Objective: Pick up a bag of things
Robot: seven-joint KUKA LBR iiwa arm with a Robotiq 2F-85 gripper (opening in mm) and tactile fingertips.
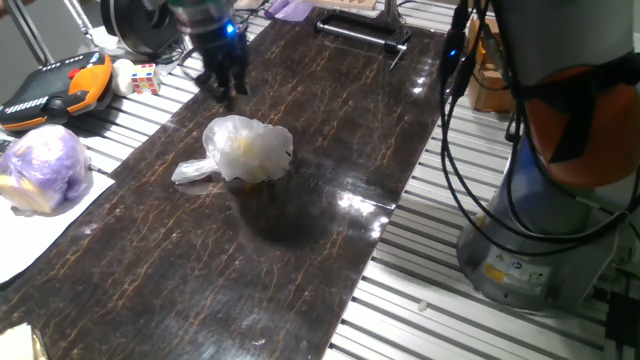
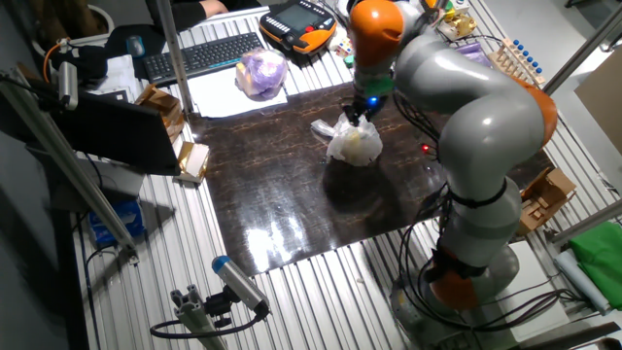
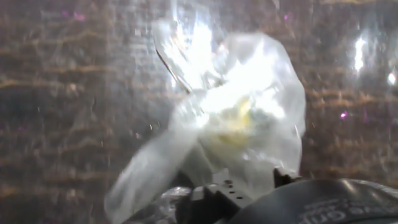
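While the small crinkled translucent white plastic bag of things (image 1: 247, 149) lies on the dark veined tabletop (image 1: 300, 260) just left of centre in one fixed view, its twisted tail pointing toward the left edge, the black two-finger gripper (image 1: 226, 84) hangs above and behind it, nearer the top of the frame, not touching it. The claw stands partly open, though the fingers are a dark blur there.

By my judgement the step in hand is the approach. It would go best by centring the fingers over the plump yellowish middle and coming straight down, since the thin tail would likely slip and the film will crumple under a shallow pinch.

At far left that same view also shows a purple-tinted plastic bundle (image 1: 45, 168) on white paper, well apart. From the other fixed view, the bag (image 2: 354, 144) sits in the upper middle, the grey and orange arm (image 2: 466, 117) overlapping it. Only the hand view, blurred, shows the bag (image 3: 249, 118) filling the centre, tail running to the lower left.
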